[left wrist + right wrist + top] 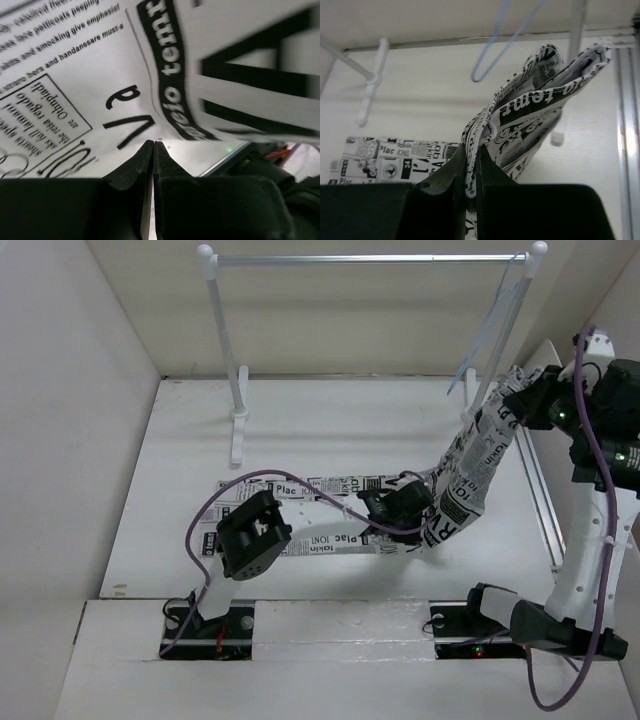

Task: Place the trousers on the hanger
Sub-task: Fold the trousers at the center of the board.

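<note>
Right wrist view suggests raising the fold slowly through the hanger (492,60) at twelve o'clock, the right gripper (471,152) clamped on the trousers (535,95) and the left gripper (395,508) shut by the trailing leg, grip unclear, as white, black-lettered cloth climbs from mid-table (300,430) toward two o'clock.

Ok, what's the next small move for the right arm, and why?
Probably lift the right gripper toward the hanger, aiming the held end at its opening. It is shut on a bunched end of the trousers, and the hanger hangs from the rack above, with no cloth through it yet.
</note>
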You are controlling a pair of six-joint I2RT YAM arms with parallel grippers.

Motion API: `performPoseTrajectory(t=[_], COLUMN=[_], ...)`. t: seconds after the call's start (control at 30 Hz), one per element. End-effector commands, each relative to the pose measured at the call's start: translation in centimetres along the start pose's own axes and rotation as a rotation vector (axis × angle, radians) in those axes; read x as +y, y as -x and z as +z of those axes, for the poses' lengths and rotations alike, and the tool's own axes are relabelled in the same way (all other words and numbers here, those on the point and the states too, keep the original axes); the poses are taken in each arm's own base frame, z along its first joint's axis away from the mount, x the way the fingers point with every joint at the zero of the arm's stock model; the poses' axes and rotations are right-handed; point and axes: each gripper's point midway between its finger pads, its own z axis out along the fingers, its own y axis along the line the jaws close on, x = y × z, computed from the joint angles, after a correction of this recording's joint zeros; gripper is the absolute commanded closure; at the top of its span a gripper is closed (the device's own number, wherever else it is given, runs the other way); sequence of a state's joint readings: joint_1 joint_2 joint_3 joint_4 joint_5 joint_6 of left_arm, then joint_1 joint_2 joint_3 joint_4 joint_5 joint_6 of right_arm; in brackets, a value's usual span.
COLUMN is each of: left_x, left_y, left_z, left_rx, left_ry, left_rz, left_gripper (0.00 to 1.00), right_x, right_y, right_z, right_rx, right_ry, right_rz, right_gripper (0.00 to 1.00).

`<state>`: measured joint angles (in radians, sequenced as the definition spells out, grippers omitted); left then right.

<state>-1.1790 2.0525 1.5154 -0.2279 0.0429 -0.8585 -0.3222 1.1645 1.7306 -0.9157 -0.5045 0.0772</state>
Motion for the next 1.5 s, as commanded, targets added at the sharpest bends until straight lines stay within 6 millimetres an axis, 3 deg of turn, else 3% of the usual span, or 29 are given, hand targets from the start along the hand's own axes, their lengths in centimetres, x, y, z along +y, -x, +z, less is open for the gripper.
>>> performPoseTrajectory(t=[0.0, 0.03, 0.07, 0.13, 0.17, 0.2, 0.27, 0.3, 0.43, 0.53, 0.6, 0.67, 0.73, 0.77, 0.83, 0.9, 0.97, 1.0, 1.03, 1.13, 1.2, 1.23, 1.27, 1.3, 1.33, 1.37, 1.4, 1.43, 1.47], left_x=[-3.3, -1.9, -1.0, 3.5, 4.3, 8.1, 10.7, 14.1, 20.4, 23.1, 23.4, 24.3, 23.6, 23.8, 22.7, 22.1, 21.9, 21.6, 21.6, 22.9, 23.2, 23.4, 23.4, 23.5, 23.4, 23.1, 23.6, 24.6, 25.3], left_y=[5.3, 6.3, 9.1, 9.5, 10.8, 11.6, 12.7, 13.5, 14.8, 15.5, 15.9, 16.3, 16.8, 17.2, 17.7, 18.0, 17.9, 17.9, 17.7, 16.6, 16.0, 15.7, 15.3, 15.1, 14.9, 15.0, 14.7, 14.5, 13.5], left_z=[-9.0, -10.5, -15.1, -17.5, -21.9, -23.0, -28.2, -29.6, -36.6, -40.1, -41.4, -43.0, -44.7, -45.3, -47.4, -49.1, -50.6, -51.7, -52.0, -53.1, -54.1, -54.1, -54.5, -54.1, -53.7, -52.4, -47.2, -45.4, -42.4], left_rx=[-0.199, -0.243, -0.369, -0.427, -0.513, -0.551, -0.672, -0.727, -0.902, -0.977, -1.005, -1.043, -1.086, -1.104, -1.141, -1.178, -1.217, -1.244, -1.25, -1.257, -1.272, -1.267, -1.274, -1.262, -1.25, -1.21, -1.085, -1.058, -0.969], left_ry=[-0.06, -0.025, -0.023, 0.051, 0.013, 0.067, 0.046, 0.102, 0.177, 0.202, 0.196, 0.219, 0.216, 0.231, 0.217, 0.213, 0.225, 0.226, 0.24, 0.343, 0.389, 0.403, 0.412, 0.415, 0.402, 0.363, 0.292, 0.299, 0.287], left_rz=[-0.005, -0.019, -0.055, -0.108, -0.146, -0.204, -0.258, -0.31, -0.404, -0.428, -0.419, -0.442, -0.434, -0.44, -0.428, -0.438, -0.447, -0.443, -0.444, -0.461, -0.454, -0.451, -0.447, -0.442, -0.434, -0.416, -0.411, -0.436, -0.438], left_gripper=[1.0, 1.0, 1.0, 1.0, 1.0, 1.0, 0.95, 0.94, 0.91, 0.91, 0.91, 0.91, 0.89, 0.89, 0.88, 0.88, 0.88, 0.87, 0.86, 0.79, 0.78, 0.77, 0.76, 0.76, 0.76, 0.76, 0.76, 0.76, 0.76], right_x=[5.8, 6.4, 8.7, 10.0, 12.6, 13.2, 15.5, 17.4, 22.6, 27.4, 30.1, 34.4, 37.5, 40.1, 43.7, 47.8, 51.0, 53.0, 54.3, 55.1, 53.4, 52.2, 51.2, 49.2, 47.7, 46.4, 42.0, 41.8, 40.4], right_y=[3.7, 3.3, 2.7, 2.1, 0.9, 0.6, 0.5, -0.2, -0.9, -2.4, -3.2, -6.5, -7.3, -10.5, -11.2, -15.8, -17.7, -21.4, -22.6, -25.5, -27.0, -24.8, -24.2, -25.9, -22.6, -22.2, -23.5, -21.6, -21.7], right_z=[-1.6, -1.2, -1.4, -0.7, -0.3, 0.3, 0.7, 1.4, 2.9, 4.8, 5.6, 7.4, 7.9, 8.9, 8.6, 8.4, 7.6, 7.2, 6.7, 7.3, 7.9, 7.9, 8.2, 8.8, 8.6, 8.6, 9.8, 8.7, 8.7], right_rx=[-0.173, -0.171, -0.165, -0.159, -0.126, -0.124, -0.127, -0.107, -0.093, -0.064, -0.061, 0.002, 0.0, 0.058, 0.054, 0.131, 0.158, 0.226, 0.25, 0.318, 0.364, 0.33, 0.31, 0.35, 0.291, 0.282, 0.317, 0.275, 0.273], right_ry=[0.172, 0.191, 0.255, 0.258, 0.33, 0.315, 0.35, 0.369, 0.407, 0.452, 0.474, 0.526, 0.564, 0.594, 0.667, 0.753, 0.828, 0.877, 0.921, 0.987, 0.977, 0.965, 0.949, 0.916, 0.916, 0.91, 0.834, 0.848, 0.827], right_rz=[-0.081, -0.078, -0.078, -0.069, -0.063, -0.054, -0.037, -0.041, -0.044, -0.051, -0.051, -0.078, -0.079, -0.108, -0.1, -0.117, -0.083, -0.101, -0.092, -0.059, -0.084, -0.077, -0.086, -0.1, -0.076, -0.089, -0.117, -0.125, -0.137], right_gripper=[1.0, 1.0, 1.0, 1.0, 1.0, 1.0, 1.0, 1.0, 1.0, 1.0, 1.0, 1.0, 1.0, 1.0, 1.0, 1.0, 1.0, 1.0, 0.89, 0.27, 0.15, 0.1, 0.1, 0.1, 0.1, 0.12, 0.3, 0.43, 0.43])
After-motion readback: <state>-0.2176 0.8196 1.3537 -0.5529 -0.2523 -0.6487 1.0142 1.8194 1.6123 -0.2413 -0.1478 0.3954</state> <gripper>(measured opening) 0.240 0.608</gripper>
